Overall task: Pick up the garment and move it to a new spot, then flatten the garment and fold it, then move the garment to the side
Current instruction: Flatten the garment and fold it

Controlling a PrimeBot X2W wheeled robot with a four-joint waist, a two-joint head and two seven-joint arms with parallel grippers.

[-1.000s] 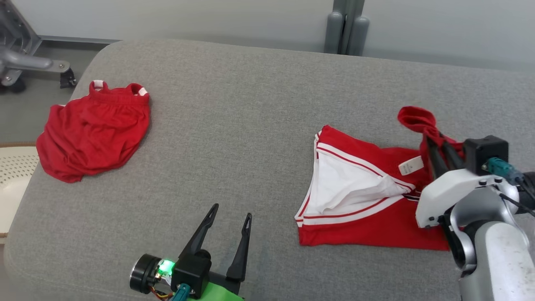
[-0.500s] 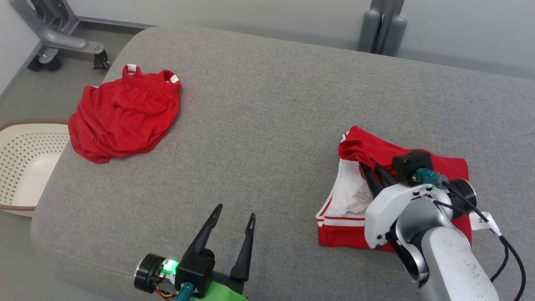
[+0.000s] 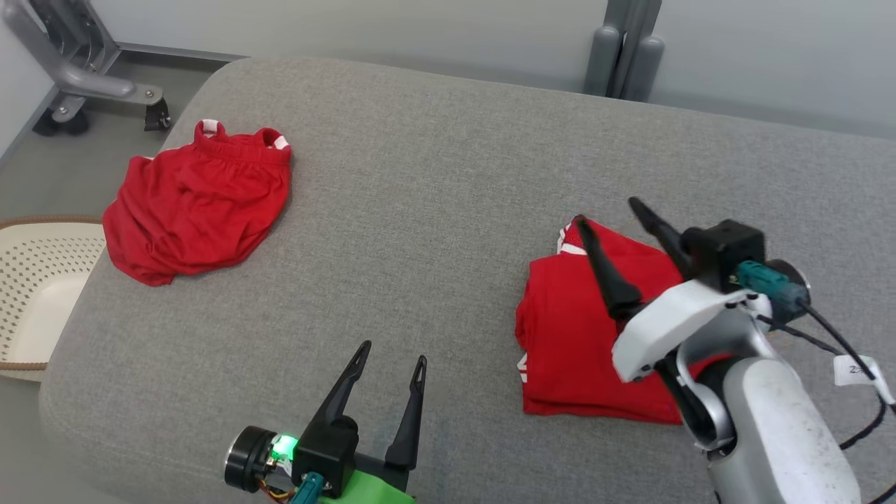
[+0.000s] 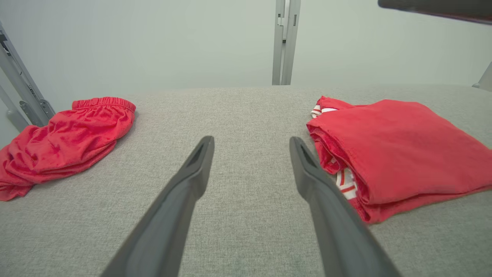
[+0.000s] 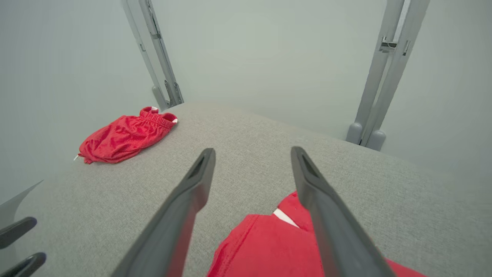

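Note:
The red garment with white trim (image 3: 574,336) lies folded in a compact rectangle on the grey padded surface (image 3: 420,210), at the right. My right gripper (image 3: 606,212) hovers just over its far edge, open, with nothing between the fingers; the folded cloth (image 5: 261,250) shows below them in the right wrist view. My left gripper (image 3: 392,352) stands open and empty near the front edge, left of the garment (image 4: 396,142) and apart from it.
A second red garment, crumpled shorts (image 3: 196,203), lies at the far left of the surface. A cream perforated basket (image 3: 42,222) sits on the floor beyond the left edge. A grey wheeled frame (image 3: 91,77) and a grey post (image 3: 623,49) stand behind.
My right gripper carried the garment's right part over to the left, let go and opened above it; the white inside is now covered. The head camera has shifted. My left gripper has stayed put.

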